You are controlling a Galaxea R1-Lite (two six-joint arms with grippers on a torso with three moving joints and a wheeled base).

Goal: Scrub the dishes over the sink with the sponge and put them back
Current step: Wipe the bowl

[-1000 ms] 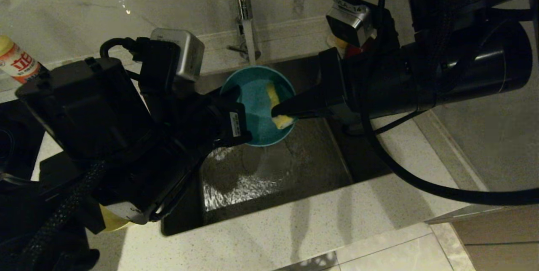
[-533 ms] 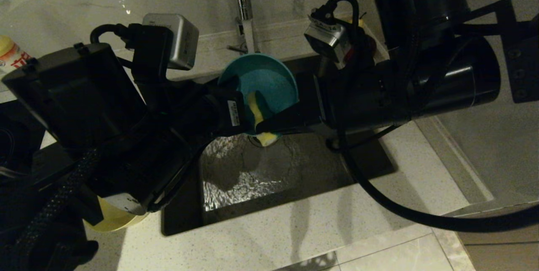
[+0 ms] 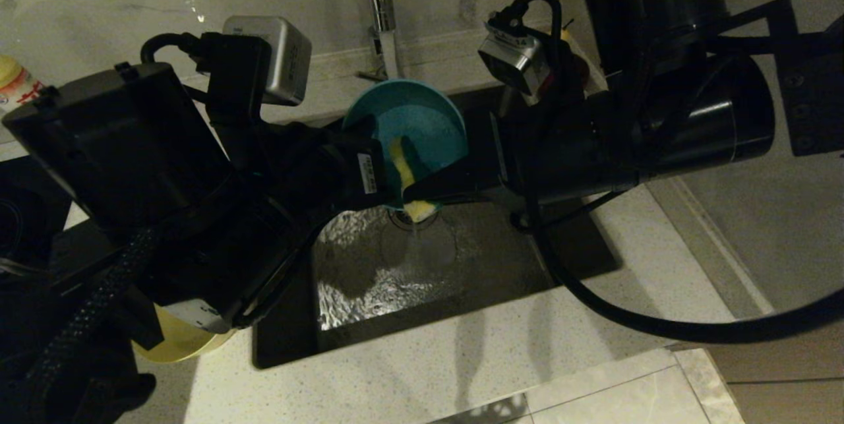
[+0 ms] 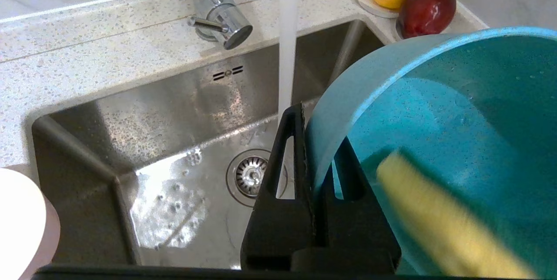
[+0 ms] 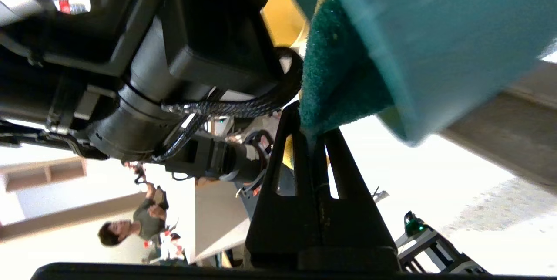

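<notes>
In the head view you see the blue bowl (image 3: 412, 127) tilted above the back part of the sink (image 3: 461, 266), just below the tap (image 3: 381, 8). The left end effector (image 3: 376, 177) is clamped on its left rim, and the right end effector (image 3: 422, 194) presses the sponge (image 3: 405, 180) at the bowl's lower edge. Both arms crowd the middle, so little free room stays around the bowl; the front of the basin is open. The yellow bowl (image 3: 175, 338) on the desk (image 3: 461, 358) is mostly hidden under the left arm. Compared with a second ago, the sponge has gone from the bowl's right side to its bottom. In the left wrist view you see the fingers (image 4: 287, 175) pinching the bowl's wall, with the water stream (image 4: 287, 40) just behind and the drain (image 4: 252, 175) below. In the right wrist view the fingers (image 5: 283, 171) are closed on the sponge's green layer, and the bowl's edge cuts off the rest.
</notes>
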